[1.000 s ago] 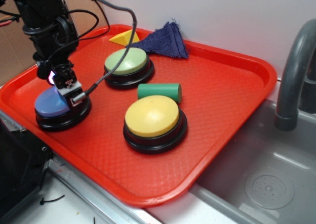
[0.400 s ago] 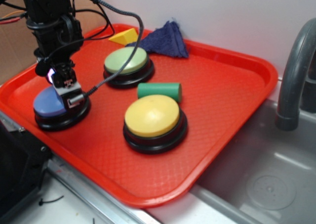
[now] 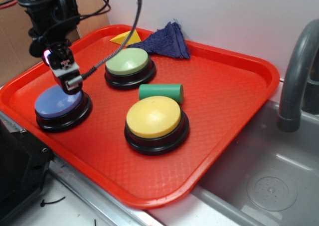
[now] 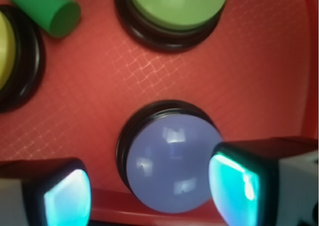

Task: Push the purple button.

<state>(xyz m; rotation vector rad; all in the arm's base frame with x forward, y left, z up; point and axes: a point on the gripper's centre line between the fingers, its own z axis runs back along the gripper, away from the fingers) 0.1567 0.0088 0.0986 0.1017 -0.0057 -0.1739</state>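
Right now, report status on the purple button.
End effector open, above the purple button, not touching. Button fully exposed on red tray. Nothing in the way.

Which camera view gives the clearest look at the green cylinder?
The exterior view: the green cylinder lies whole on the red tray, between the green and yellow buttons. The wrist view catches only one end of it, cropped at the top left corner.

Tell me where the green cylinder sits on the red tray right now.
In the exterior view, the green cylinder lies on its side near the middle of the red plastic tray, between the green-topped dome button and the larger yellow-topped dome button.
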